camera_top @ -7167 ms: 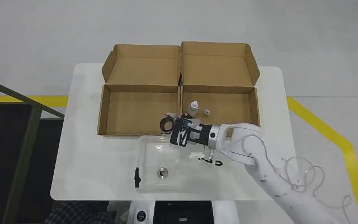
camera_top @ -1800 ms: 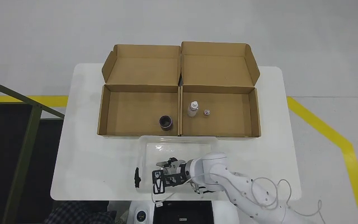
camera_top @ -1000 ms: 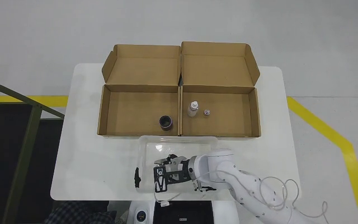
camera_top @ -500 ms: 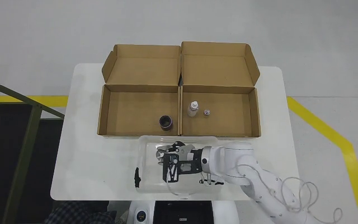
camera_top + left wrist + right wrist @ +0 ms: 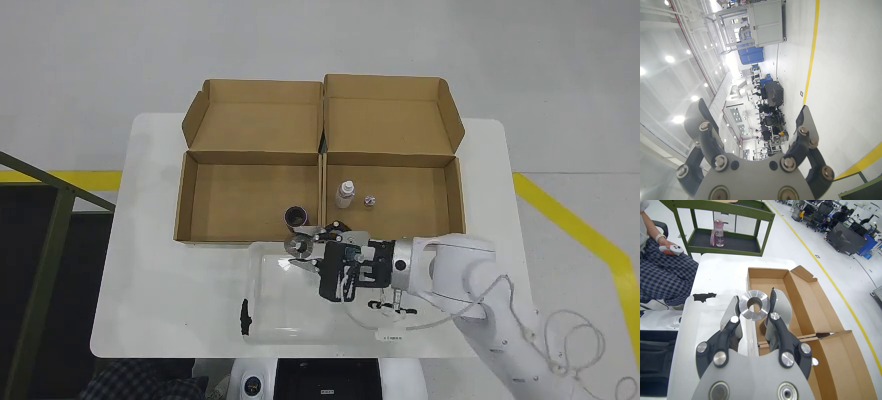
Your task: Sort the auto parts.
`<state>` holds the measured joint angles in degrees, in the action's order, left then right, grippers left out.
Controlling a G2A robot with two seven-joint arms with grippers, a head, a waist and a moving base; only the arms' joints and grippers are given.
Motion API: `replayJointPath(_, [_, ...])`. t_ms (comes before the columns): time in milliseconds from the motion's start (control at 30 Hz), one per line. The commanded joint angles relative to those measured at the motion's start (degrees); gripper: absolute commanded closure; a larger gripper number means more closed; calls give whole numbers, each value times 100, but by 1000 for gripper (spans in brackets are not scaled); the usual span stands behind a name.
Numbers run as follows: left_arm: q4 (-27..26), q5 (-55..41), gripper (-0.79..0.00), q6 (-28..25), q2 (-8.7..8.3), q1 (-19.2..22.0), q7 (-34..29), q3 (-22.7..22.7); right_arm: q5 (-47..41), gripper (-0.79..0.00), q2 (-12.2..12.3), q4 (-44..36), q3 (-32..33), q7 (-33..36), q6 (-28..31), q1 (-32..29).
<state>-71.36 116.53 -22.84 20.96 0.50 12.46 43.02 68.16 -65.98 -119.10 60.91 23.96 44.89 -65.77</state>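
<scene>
My right gripper is shut on a silver metal ring with a round hole, held in the air. From above, that gripper and the ring hang over the far edge of the clear plastic tray, just in front of the left cardboard box. A black cylindrical part stands in the left box. A small white bottle-shaped part and a tiny silver piece sit in the right box. My left gripper is open, pointing into the room with nothing between its fingers.
A black flat part lies at the tray's left edge, also seen as a black flat part from the right wrist. Both box lids stand open at the back. A green cart stands beyond the table's left end.
My right arm lifted the metal ring out of the tray's near left part and carried it toward the left box. The black cylindrical part now stands in that box.
</scene>
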Motion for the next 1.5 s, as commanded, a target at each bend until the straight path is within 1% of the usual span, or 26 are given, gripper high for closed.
replayJointPath(0, [0,0,-785,0,0,0,0,0,-79,0,18,-22,129,-36,-4,-21])
replayJointPath(433, [0,0,-785,0,0,0,0,0,-444,0,126,-39,754,-334,49,-243])
replayJointPath(700, [0,0,-785,0,0,0,0,0,-482,0,151,118,798,-308,14,-164])
replayJointPath(867, [0,0,-785,0,0,0,0,0,-411,0,124,342,548,-139,-109,73])
replayJointPath(1100, [0,0,-785,0,0,0,0,0,-138,0,38,655,-11,208,-409,530])
replayJointPath(1467, [0,0,-785,0,0,0,0,0,142,0,-242,1501,-1035,649,-1043,1548])
